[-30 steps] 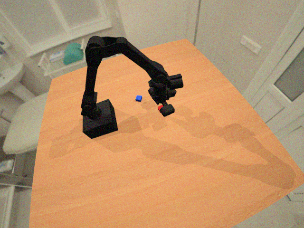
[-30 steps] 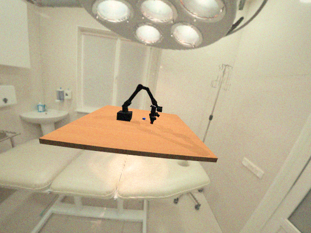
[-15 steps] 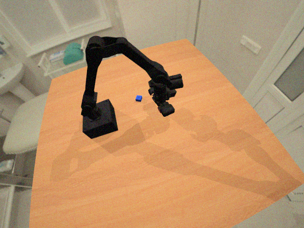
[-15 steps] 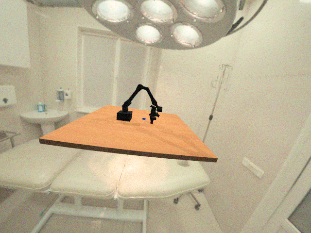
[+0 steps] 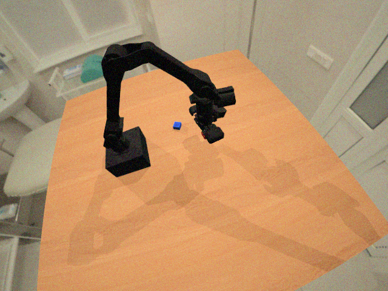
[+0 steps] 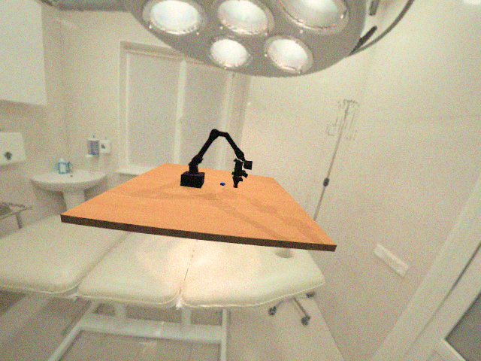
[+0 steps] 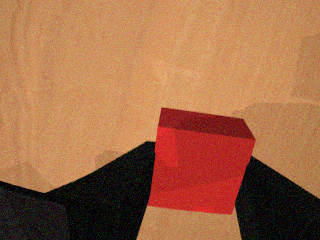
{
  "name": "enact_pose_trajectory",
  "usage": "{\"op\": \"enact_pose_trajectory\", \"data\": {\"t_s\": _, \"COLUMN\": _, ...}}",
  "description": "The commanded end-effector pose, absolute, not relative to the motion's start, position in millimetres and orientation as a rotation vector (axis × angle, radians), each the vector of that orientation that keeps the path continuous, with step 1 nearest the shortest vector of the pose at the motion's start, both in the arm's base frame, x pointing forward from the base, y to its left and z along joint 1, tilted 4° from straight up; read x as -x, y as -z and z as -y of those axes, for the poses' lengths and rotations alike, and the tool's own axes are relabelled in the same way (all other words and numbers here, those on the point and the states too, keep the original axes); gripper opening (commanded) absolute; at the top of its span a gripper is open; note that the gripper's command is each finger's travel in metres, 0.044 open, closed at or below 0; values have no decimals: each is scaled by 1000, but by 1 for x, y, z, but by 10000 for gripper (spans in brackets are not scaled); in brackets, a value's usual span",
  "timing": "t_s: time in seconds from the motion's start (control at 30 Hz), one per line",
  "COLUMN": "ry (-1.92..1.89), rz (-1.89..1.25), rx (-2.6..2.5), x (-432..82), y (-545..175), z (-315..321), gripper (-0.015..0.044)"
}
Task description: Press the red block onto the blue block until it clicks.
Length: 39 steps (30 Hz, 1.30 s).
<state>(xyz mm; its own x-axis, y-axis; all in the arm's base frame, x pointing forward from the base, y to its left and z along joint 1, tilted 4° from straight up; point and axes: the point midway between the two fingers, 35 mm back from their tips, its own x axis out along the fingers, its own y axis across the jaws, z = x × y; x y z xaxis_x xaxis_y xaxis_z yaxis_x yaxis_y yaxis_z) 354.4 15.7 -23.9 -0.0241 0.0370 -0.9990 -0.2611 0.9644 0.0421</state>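
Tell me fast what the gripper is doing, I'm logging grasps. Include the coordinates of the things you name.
Black parallel-jaw gripper point(image 5: 208, 135) point(image 6: 235, 185) point(image 7: 196, 159): closed, holding the red block point(image 5: 204, 134) point(image 6: 235, 186) point(image 7: 200, 170) between its fingers.

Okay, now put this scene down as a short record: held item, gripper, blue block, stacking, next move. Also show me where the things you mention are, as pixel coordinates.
held item: red block point(image 5: 203, 134) point(image 6: 235, 186) point(image 7: 200, 170)
gripper point(image 5: 208, 134) point(image 6: 235, 185) point(image 7: 196, 159): shut on the red block, one finger each side
blue block point(image 5: 177, 125) point(image 6: 222, 183): on the table point(image 5: 125, 219) point(image 6: 155, 210), apart from the red one
stacking: not done
next move: probably carry red block above blue block
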Motion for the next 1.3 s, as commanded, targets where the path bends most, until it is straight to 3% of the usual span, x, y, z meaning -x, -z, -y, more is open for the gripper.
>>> {"op": "enact_pose_trajectory", "data": {"t_s": 0.0, "ry": -234, "rz": -1573, "rx": 168, "x": -356, "y": 3, "z": -16, "gripper": 0}}
{"op": "enact_pose_trajectory", "data": {"t_s": 0.5, "ry": -240, "rz": -1574, "rx": 172, "x": -352, "y": -61, "z": -15, "gripper": 0}}
{"op": "enact_pose_trajectory", "data": {"t_s": 1.27, "ry": 30, "rz": -1594, "rx": -103, "x": -297, "y": -35, "z": -83, "gripper": 0}}
